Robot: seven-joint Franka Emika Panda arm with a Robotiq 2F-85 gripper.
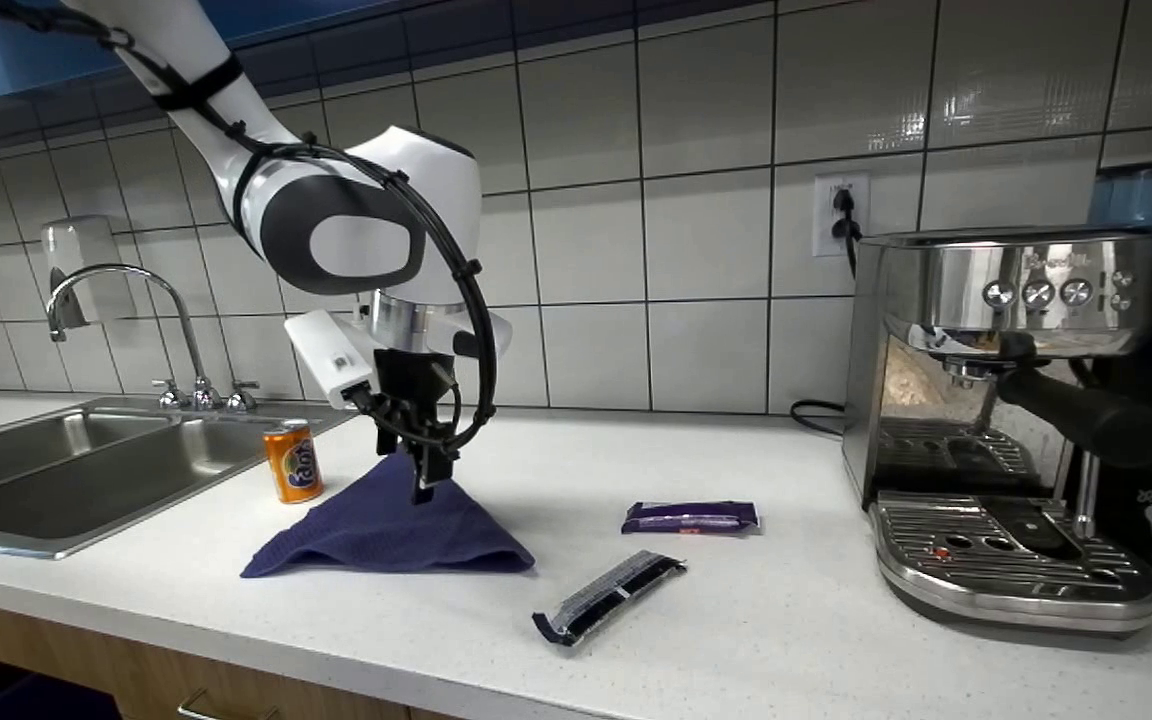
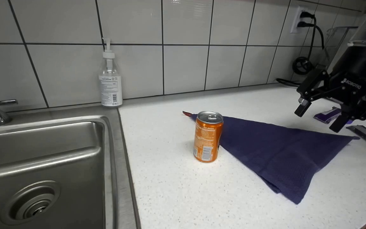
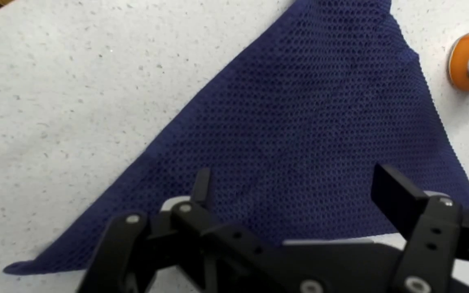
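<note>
End effector [image 2: 318, 121] above triangular navy cloth [image 3: 299, 126]

1. I see a dark purple-blue cloth [image 2: 281, 149]; in the wrist view its surface is covered with small, regular, honeycomb-like dimples.
2. Its outline is close to a triangle, and near one corner two edges lie one over the other, so it seems folded.
3. It is spread on the white tabletop [image 2: 164, 190], mostly flat, with some soft creases.
4. It lies near the orange can [image 2: 207, 136]; a strip of bare tabletop is between them in the wrist view.
5. At its corner behind this can, a small reddish-brown tip [image 2: 186, 113] shows; I cannot tell whether it belongs to the cloth.
6. The hand [image 2: 320, 117] is above the cloth, its fingers wide apart, and the cloth lies loose.
</note>
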